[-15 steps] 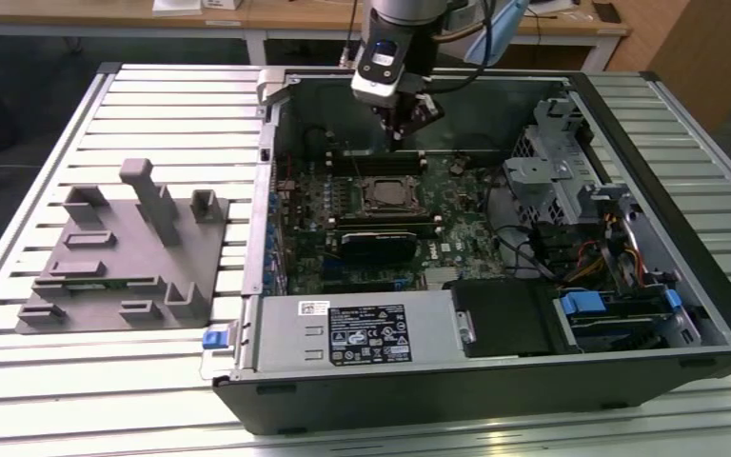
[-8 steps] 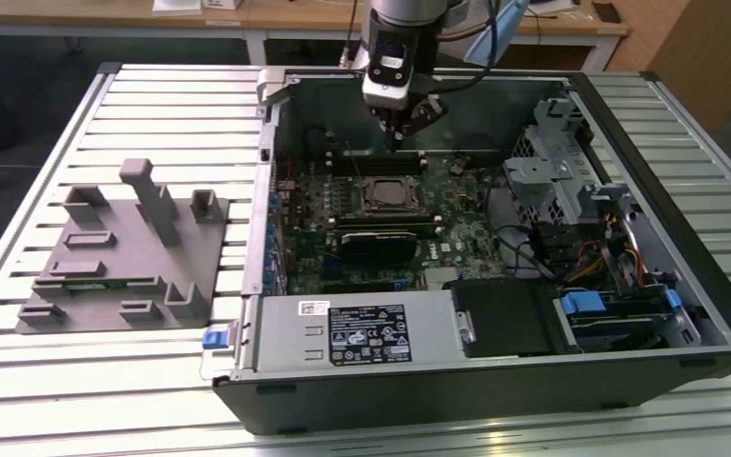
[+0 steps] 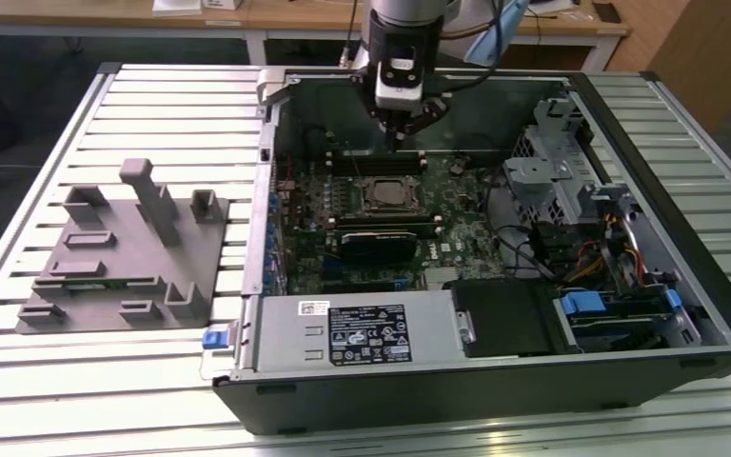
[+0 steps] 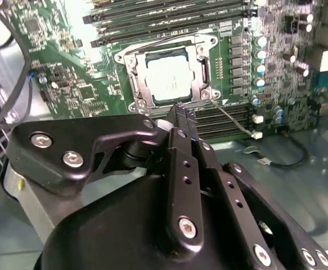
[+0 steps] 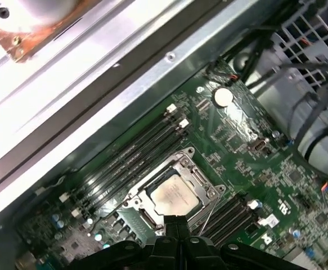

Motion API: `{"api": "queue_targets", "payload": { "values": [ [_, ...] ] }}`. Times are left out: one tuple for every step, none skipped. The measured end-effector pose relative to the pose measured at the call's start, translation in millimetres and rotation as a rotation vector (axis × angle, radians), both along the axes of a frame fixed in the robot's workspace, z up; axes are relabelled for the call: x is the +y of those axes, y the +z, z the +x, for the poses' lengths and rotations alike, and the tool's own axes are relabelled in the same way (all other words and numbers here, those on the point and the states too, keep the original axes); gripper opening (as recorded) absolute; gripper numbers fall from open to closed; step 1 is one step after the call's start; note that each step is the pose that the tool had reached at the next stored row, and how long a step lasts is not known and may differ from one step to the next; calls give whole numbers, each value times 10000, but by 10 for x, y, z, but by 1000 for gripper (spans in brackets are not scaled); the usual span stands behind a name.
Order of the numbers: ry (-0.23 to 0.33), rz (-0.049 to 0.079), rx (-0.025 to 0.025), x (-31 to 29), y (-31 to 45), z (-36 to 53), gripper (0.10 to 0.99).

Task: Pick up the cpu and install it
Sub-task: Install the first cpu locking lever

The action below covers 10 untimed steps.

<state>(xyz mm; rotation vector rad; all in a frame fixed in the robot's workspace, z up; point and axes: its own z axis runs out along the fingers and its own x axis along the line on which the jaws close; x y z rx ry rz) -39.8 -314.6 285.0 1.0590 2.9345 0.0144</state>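
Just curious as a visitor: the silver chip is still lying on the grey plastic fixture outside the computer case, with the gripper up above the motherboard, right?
Not quite. The cpu already sits in the motherboard socket, as both wrist views show. The gripper is indeed above the motherboard.

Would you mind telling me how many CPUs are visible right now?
1. The cpu sits in the motherboard socket, just beyond the closed, empty end effector. Others may be hidden.

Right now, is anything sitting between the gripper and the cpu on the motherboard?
Nothing visible does. In both wrist views the cpu lies in the open socket, its pale top uncovered, and the gripper hangs near it, fingers together and holding nothing. The memory slots lie off to the side.
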Motion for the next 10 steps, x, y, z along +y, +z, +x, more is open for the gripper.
{"api": "queue_targets", "payload": {
  "values": [
    [151, 1, -1, 0, 0, 0, 106],
    [312, 0, 0, 0, 0, 0, 106],
    [472, 0, 0, 0, 0, 0, 106],
    [640, 0, 0, 0, -1, 0, 106],
    [818, 0, 0, 0, -1, 0, 106],
    [1000, 0, 0, 0, -2, 0, 106],
    [1178, 0, 0, 0, -3, 0, 106],
    [1370, -1, 0, 0, -4, 0, 106],
    [1550, -1, 0, 0, -5, 0, 106],
    [1729, 0, 0, 0, -6, 0, 106]
  ]
}}
